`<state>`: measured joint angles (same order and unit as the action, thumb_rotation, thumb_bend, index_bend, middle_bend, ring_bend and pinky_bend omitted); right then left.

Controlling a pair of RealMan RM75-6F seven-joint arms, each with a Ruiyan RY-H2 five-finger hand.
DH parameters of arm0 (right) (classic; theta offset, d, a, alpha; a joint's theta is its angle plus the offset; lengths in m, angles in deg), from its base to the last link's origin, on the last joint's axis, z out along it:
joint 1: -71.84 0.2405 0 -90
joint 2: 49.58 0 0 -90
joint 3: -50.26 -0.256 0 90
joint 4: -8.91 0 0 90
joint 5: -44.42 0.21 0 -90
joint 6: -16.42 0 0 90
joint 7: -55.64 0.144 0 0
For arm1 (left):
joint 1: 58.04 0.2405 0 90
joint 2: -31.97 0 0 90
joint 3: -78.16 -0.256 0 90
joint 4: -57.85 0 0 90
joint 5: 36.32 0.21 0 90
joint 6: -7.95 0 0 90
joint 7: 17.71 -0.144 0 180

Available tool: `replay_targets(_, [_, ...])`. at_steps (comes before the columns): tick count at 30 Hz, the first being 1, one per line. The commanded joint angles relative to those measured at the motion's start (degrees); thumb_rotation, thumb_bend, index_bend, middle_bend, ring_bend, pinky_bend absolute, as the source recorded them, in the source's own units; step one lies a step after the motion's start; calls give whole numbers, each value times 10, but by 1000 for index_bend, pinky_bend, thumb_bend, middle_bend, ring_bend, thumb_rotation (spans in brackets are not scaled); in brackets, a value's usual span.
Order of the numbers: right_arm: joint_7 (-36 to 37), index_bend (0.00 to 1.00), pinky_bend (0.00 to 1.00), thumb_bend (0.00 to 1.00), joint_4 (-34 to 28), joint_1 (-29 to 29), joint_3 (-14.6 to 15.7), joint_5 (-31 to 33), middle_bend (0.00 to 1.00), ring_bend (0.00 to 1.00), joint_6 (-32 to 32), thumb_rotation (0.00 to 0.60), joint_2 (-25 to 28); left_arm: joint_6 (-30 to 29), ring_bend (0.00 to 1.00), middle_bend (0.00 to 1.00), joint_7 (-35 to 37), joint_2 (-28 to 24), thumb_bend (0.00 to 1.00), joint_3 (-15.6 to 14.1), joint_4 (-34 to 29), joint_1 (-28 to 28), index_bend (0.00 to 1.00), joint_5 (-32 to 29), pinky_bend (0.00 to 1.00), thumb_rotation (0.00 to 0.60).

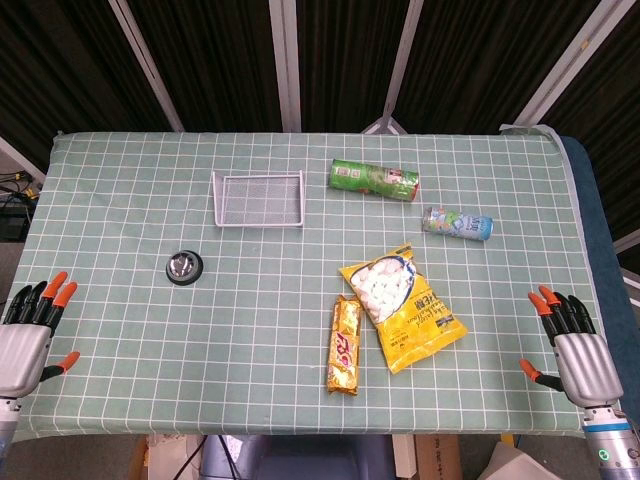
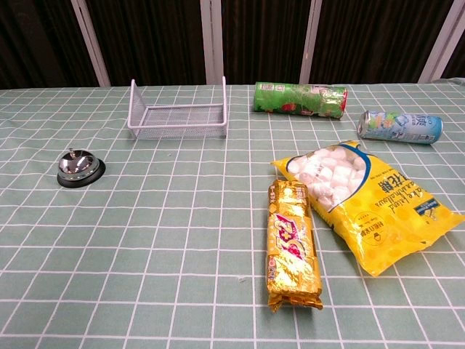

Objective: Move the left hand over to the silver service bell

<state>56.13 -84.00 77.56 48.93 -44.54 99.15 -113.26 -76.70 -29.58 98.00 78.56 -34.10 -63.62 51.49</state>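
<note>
I see the silver service bell (image 1: 185,267) (image 2: 81,168) upright on its black base, left of centre, untouched on the checked cloth.

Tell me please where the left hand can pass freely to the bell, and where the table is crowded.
Bare cloth lies between the left hand and the silver service bell, and also in front of the wire tray. It is crowded on the right: gold packet, yellow bag, green tube, can.
</note>
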Motion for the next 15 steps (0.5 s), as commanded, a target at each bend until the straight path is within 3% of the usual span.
replay_targets(1, [0,0,0,247,0,0,0,0,0,0,1,600,0,0,0,0,1,0,163,0,1,0,0,0,0,600])
replay_targets(15, [1,0,0,247,0,-1,0,-1,0,0,3,600,1,0,0,0,-6,1,163,0,-3,-2,0,4,0,600])
